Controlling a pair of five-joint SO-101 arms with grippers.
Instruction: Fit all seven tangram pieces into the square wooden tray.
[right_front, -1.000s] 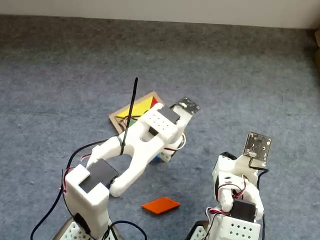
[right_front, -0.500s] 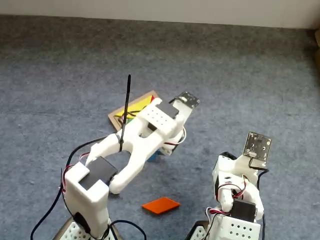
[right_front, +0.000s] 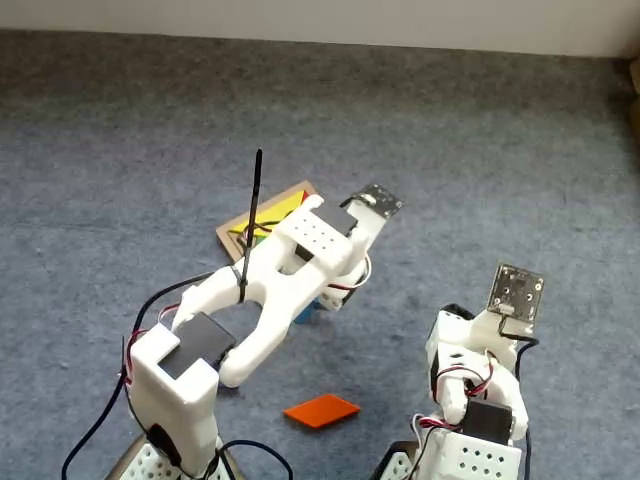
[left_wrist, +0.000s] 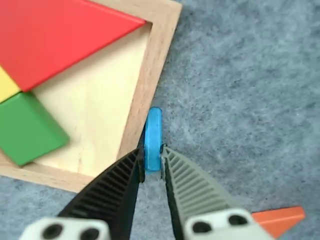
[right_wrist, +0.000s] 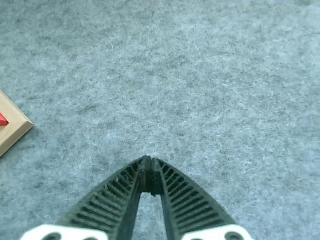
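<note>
while gripping the blue piece (edge-on), left fingers nearer the tray

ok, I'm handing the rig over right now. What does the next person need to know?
Left gripper: shut on the blue piece, held on edge right by the tray rim.
Right gripper: shut, empty, over bare carpet.
Done: red piece, yellow piece and green piece lie in the tray, with open floor beside them.
Left: seat the blue piece, then fetch the orange piece from the carpet near the arm bases. The rest of the tray is hidden, so check it.
</note>
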